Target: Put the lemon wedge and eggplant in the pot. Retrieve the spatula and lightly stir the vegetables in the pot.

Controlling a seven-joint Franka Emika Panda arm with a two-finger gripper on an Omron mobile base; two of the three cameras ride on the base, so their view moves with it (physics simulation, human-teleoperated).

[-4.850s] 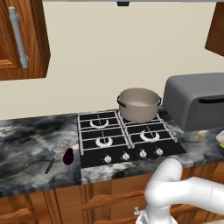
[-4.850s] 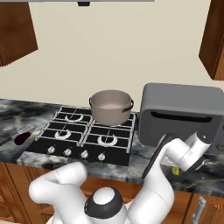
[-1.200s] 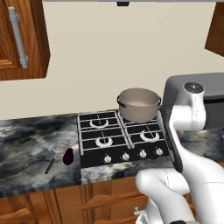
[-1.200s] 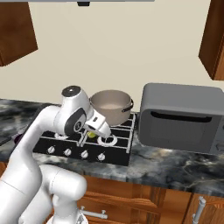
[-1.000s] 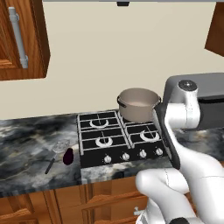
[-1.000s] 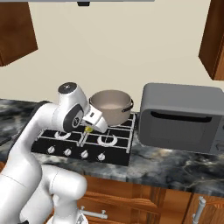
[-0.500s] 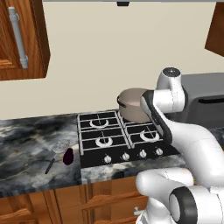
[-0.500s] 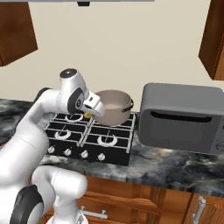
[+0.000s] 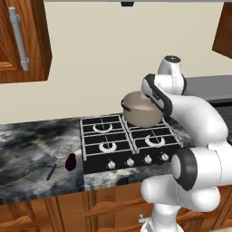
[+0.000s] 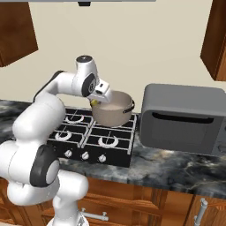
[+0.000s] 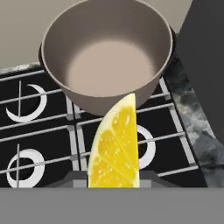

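Here the jaws (image 10: 95, 102) grip a lemon wedge (image 11: 115, 145) at the near rim of the pot (image 10: 112, 109); the eggplant (image 9: 70, 162) and spatula (image 9: 58, 158) lie on the counter (image 9: 27, 149), well left of it. No writing shows.

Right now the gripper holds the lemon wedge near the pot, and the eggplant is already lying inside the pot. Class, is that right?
Not quite. The hand view shows the pot empty; the eggplant lies on the counter left of the stove in the left base view. The gripper does hold the lemon wedge near the pot.
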